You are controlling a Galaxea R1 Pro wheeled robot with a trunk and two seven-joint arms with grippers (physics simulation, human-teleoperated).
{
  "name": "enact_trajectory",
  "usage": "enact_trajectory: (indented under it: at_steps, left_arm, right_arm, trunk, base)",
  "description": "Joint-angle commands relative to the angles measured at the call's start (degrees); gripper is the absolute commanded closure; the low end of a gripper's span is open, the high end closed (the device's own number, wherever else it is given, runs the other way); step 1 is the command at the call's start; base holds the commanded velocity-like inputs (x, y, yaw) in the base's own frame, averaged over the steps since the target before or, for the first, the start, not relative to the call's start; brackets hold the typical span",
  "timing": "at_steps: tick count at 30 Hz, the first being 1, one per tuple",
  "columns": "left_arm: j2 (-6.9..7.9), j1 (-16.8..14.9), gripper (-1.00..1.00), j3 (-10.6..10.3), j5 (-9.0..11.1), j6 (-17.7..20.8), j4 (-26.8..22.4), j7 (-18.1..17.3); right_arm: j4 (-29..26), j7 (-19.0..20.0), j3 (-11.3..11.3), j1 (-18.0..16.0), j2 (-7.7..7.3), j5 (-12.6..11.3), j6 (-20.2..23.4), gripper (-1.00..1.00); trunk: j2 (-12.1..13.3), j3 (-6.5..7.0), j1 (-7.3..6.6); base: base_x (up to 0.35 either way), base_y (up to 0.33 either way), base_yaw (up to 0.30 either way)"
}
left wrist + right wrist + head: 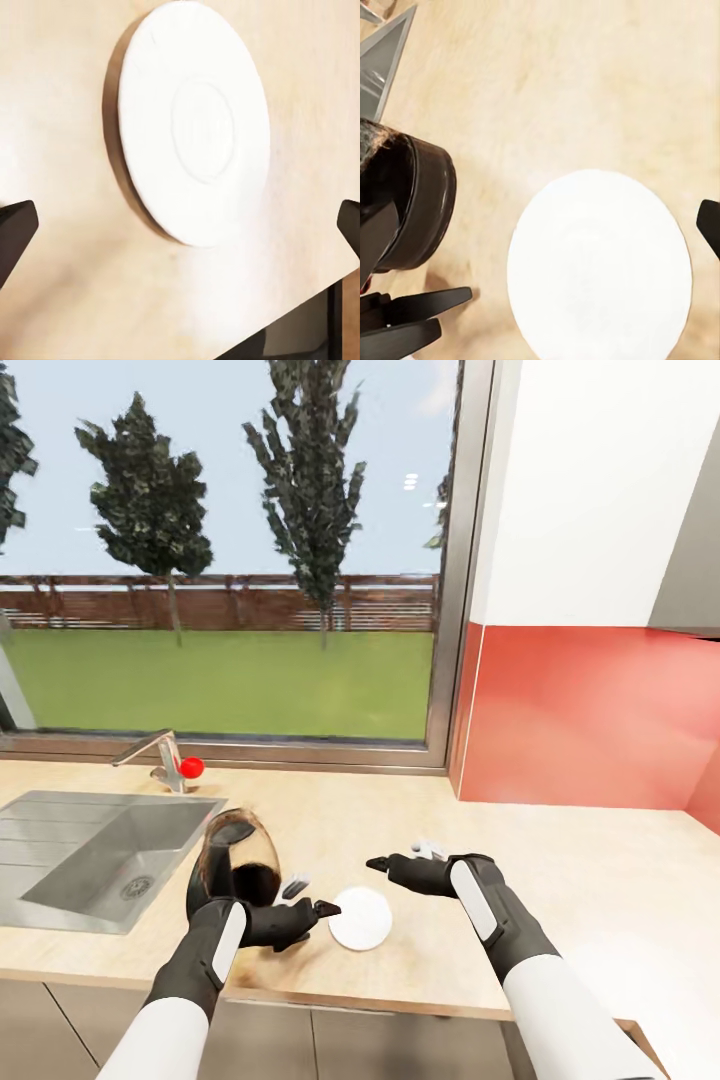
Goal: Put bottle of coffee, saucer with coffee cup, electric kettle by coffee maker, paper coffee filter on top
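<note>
Both grippers, left (308, 895) and right (396, 855), wide open, empty, flanking white saucer (361, 918).

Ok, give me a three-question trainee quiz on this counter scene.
1. True or false: the saucer lies flat on the counter, with no cup on it.
2. What sits nearest the left end effector? A) sink B) coffee maker C) tap
3. Fill in: the saucer lies between the left and right ____.

Key: 1 true; 2 B; 3 end effectors.
</note>
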Motion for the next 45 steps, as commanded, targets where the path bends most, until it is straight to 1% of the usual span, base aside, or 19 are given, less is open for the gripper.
enact_trajectory:
  at_steps: [1, 7, 16, 23, 25, 26, 29, 41, 43, 45]
  left_arm:
    - [-0.06, 0.0, -1.0, 0.3, 0.4, 0.5, 0.0, 0.2]
    - [-0.06, 0.0, -1.0, 0.3, 0.4, 0.5, 0.0, 0.2]
    - [-0.1, 0.0, -1.0, 0.3, 0.4, 0.5, 0.0, 0.2]
    - [-0.21, 0.0, -1.0, 0.2, 0.4, 0.5, 0.5, 0.1]
    - [-0.23, 0.0, -1.0, 0.2, 0.4, 0.5, 1.5, 0.0]
    - [-0.26, 0.0, -1.0, -0.1, 0.4, 0.5, 2.0, 0.0]
    - [-0.31, 0.0, -1.0, -0.7, 0.4, 0.5, 2.2, 0.0]
    - [-0.39, 0.0, -1.0, -0.9, 0.5, 0.5, 2.4, 0.0]
    - [-0.39, 0.0, -1.0, -1.1, 0.5, 0.5, 4.2, -0.1]
    - [-0.38, 0.0, -1.0, -1.2, 0.5, 0.5, 4.8, -0.1]
  right_arm:
    - [0.0, 0.3, 0.0, 0.0, 0.0, 0.3, 0.2, -1.0]
    - [2.7, 0.3, -0.4, 0.0, 0.0, 0.2, 0.2, -1.0]
    - [4.3, 0.2, -2.8, 0.0, -0.05, 0.2, 0.1, -1.0]
    - [4.7, 0.2, -3.2, 0.0, -0.22, 0.3, 0.1, -1.0]
    - [6.1, 0.2, -3.3, 0.0, -0.25, 0.3, 0.1, -1.0]
    - [7.2, 0.2, -3.7, 0.0, -0.26, 0.2, 0.1, -1.0]
    - [7.8, 0.2, -4.3, 0.0, -0.24, 0.3, 0.1, -1.0]
    - [9.4, 0.2, -4.9, 0.0, -0.19, 0.3, 0.1, -1.0]
    - [9.6, 0.2, -4.9, 0.0, -0.22, 0.3, 0.1, -1.0]
    - [9.8, 0.2, -4.9, 0.0, -0.24, 0.3, 0.1, -1.0]
  trunk:
    - [0.0, -0.03, 0.02]
    - [0.0, -0.03, 0.02]
    - [0.0, -0.03, 0.02]
    - [0.0, -0.03, 0.02]
    - [0.0, -0.03, 0.02]
    - [0.0, -0.03, 0.02]
    - [0.0, -0.03, 0.02]
    - [0.0, -0.03, 0.02]
    - [0.0, -0.03, 0.02]
    - [0.0, -0.03, 0.02]
  base:
    - [0.004, -0.002, 0.0]
    - [0.019, -0.004, 0.0]
    - [0.102, -0.048, 0.0]
    - [0.012, -0.005, 0.0]
    - [0.002, -0.001, 0.0]
    - [0.0, 0.0, 0.0]
    - [0.0, 0.0, 0.0]
    - [0.0, 0.0, 0.0]
    - [0.042, 0.0, 0.0]
    - [0.031, 0.0, 0.0]
